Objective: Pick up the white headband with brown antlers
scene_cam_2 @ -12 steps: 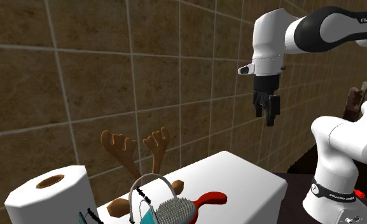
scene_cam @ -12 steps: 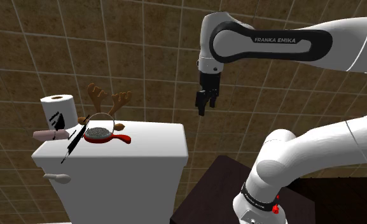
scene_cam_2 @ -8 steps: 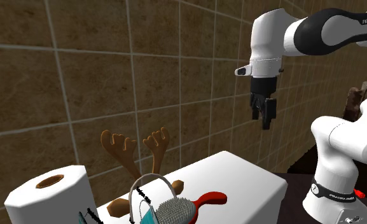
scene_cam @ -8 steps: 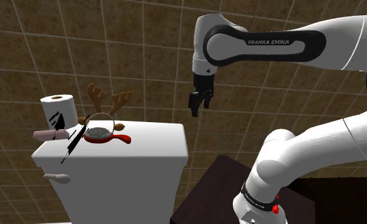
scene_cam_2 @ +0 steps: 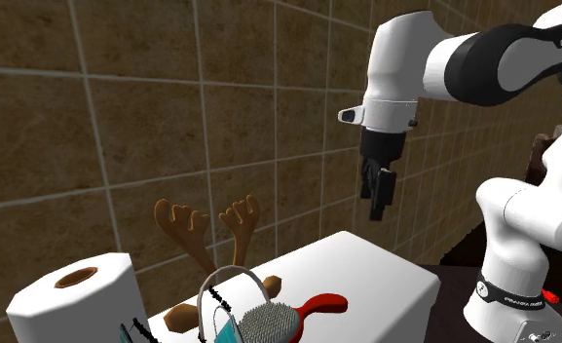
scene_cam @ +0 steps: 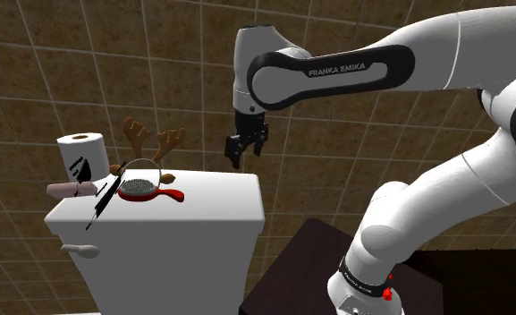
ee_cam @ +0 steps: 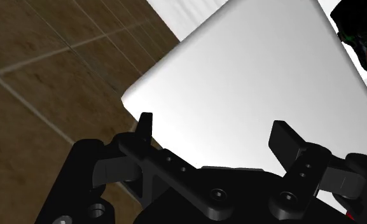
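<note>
At the shoulder view's left end of the white tank lid (scene_cam: pixel 215 201), a toilet roll (scene_cam: pixel 80 150) is seen. Just beside it the headband (scene_cam: pixel 142 143) is stood upright: a thin pale arch topped by two brown branching antlers, with a red hairbrush (scene_cam: pixel 145 190) laid in front. Well apart, to the right and higher, the gripper (scene_cam: pixel 238 157) is held above the lid's right end, its fingers spread with nothing between them.

The arm (scene_cam: pixel 452 45) is glossy white, rounded, its dark band (scene_cam: pixel 336 79) lettered FRANKA EMIKA. Small round screws (ee_cam: pixel 217 193) dot the black gripper (ee_cam: pixel 217 133). At four o'clock from the black base ring (scene_cam: pixel 356 274) sits a red mark (scene_cam: pixel 387 292).
</note>
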Motion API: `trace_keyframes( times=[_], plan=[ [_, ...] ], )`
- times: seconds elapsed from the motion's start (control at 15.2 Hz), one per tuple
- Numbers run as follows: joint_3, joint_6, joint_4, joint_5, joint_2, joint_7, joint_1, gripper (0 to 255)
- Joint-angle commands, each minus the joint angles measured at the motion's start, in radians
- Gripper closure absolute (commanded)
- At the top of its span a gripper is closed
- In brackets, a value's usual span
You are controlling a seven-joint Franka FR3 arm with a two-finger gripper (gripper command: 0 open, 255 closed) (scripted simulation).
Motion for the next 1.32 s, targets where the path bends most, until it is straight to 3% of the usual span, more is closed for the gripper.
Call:
trace_keyframes(
  times=[0.0,0.4,0.79,1.19,1.25],
  plan=[
    [0.040,0.053,0.032,-0.012,0.059,0.056,-0.005,0],
    [0.153,0.166,0.166,-0.107,0.252,0.237,-0.032,0],
    [0.247,0.211,0.354,-0.286,0.472,0.447,-0.048,0],
    [0.281,0.172,0.604,-0.511,0.717,0.644,0.005,0],
    [0.278,0.171,0.609,-0.514,0.721,0.646,0.009,0]
  ],
)
